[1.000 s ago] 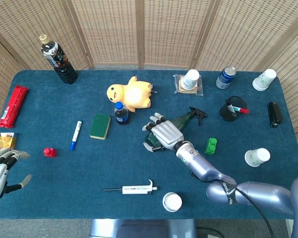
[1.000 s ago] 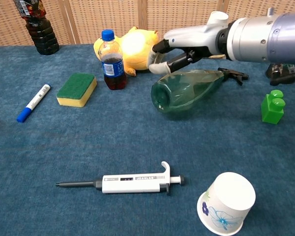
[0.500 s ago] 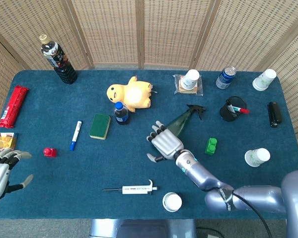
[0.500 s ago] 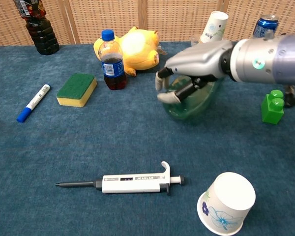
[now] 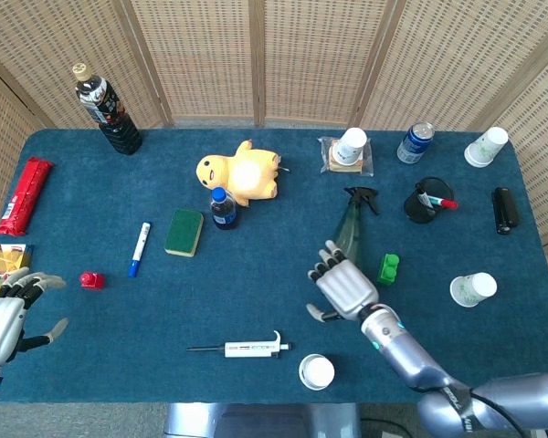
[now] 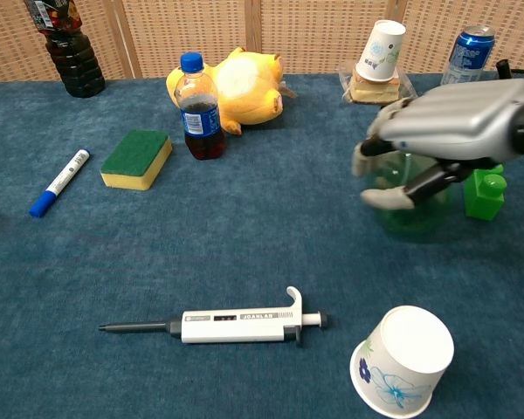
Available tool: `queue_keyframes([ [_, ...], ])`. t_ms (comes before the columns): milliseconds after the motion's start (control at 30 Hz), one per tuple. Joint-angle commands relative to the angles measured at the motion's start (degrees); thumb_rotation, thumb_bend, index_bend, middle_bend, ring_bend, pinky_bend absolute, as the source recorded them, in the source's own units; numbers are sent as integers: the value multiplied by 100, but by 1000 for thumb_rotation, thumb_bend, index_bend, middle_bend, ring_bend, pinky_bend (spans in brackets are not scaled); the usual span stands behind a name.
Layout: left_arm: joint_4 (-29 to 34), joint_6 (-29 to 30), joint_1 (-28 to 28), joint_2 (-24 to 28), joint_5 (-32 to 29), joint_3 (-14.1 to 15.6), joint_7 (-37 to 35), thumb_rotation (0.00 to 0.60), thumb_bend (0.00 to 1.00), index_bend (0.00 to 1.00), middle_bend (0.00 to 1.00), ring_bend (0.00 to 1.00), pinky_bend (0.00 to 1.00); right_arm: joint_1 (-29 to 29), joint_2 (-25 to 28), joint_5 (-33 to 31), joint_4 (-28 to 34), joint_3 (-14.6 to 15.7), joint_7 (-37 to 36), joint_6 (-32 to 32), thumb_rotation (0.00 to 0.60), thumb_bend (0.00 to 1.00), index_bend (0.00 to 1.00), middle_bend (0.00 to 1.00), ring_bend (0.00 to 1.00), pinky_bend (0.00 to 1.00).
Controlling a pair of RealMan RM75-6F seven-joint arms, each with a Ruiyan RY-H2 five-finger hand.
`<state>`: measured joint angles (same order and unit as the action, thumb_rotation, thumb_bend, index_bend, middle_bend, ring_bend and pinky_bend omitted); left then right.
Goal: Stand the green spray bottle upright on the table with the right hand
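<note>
The green spray bottle has a black trigger head and a clear green body. It lies on its side, trigger head toward the back, right of the table's middle. My right hand grips its lower body from the near side. In the chest view the right hand wraps over the spray bottle, whose base is low by the cloth; I cannot tell whether it touches. My left hand hovers open at the table's front left edge, holding nothing.
A green block sits just right of the bottle. A tipped paper cup and a pipette lie near the front edge. A small cola bottle, a yellow plush and a sponge lie to the left.
My right hand has carried the spray bottle rightward and toward the front, turning it, still lying on its side, so its base points to the front. The left hand has barely shifted.
</note>
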<state>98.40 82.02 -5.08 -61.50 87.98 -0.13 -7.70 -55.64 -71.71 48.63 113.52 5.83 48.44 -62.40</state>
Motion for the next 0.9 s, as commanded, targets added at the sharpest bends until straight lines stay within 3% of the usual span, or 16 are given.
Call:
queue_keyframes([
  [33,47,9,-9,26,7,-4,49,600,328,312,312,220,102,210,223,176,31,149,-156,-97,142,462,225,269,96,72],
  [267,160,2,-29,60,9,-3,154,600,328,312,313,220,102,610,618,516,25,368,-494,-159,139,464,229,272,100,72],
  [433,254,-10,-67,70,42,-12,240,600,328,312,312,220,102,830,796,811,227,344,-844,-176,140,462,230,274,107,86],
  [600,322,16,-70,94,48,-16,288,600,327,312,312,220,102,966,1114,1128,656,-101,-2204,105,141,455,220,273,128,174],
  [900,286,109,6,118,60,37,202,600,328,312,312,220,102,980,1227,1164,327,-1179,-4261,475,140,400,100,263,182,319],
])
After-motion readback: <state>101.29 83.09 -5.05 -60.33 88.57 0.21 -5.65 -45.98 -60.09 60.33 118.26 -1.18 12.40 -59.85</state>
